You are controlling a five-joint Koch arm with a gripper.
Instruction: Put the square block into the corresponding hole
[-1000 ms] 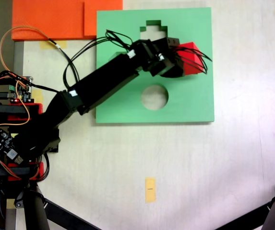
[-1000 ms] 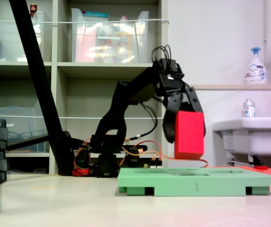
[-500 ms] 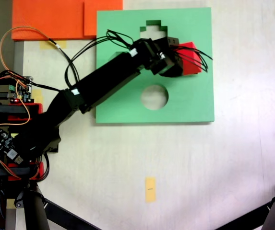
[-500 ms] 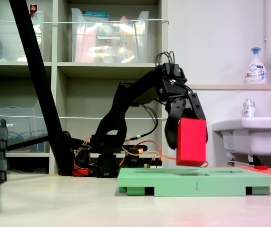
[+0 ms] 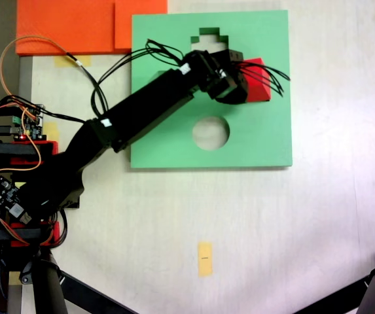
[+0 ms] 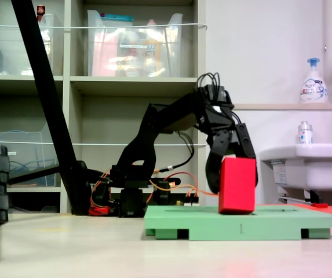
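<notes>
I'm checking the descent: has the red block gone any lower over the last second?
Yes. In the side fixed view the red block has dropped toward the green board; its bottom edge now reaches the board's top.

square block (image 6: 237, 185): I am seeing matt red foam, flat even faces, no shine.
green foam board (image 5: 266, 140): I am reading it as matt foam, smooth on top, with cleanly cut edges at the cutouts.
gripper (image 6: 233, 168): I am looking at black plastic, dull with a faint sheen.
arm (image 5: 141, 114): I am seeing the same black plastic, with glossy black cables running over it.
orange foam sheets (image 5: 69, 26): these are looking matt and soft.
table (image 5: 239, 216): I am seeing a pale, smooth surface giving a slight glare.
tape strip (image 5: 204, 259): this is looking like matt yellow paper.
</notes>
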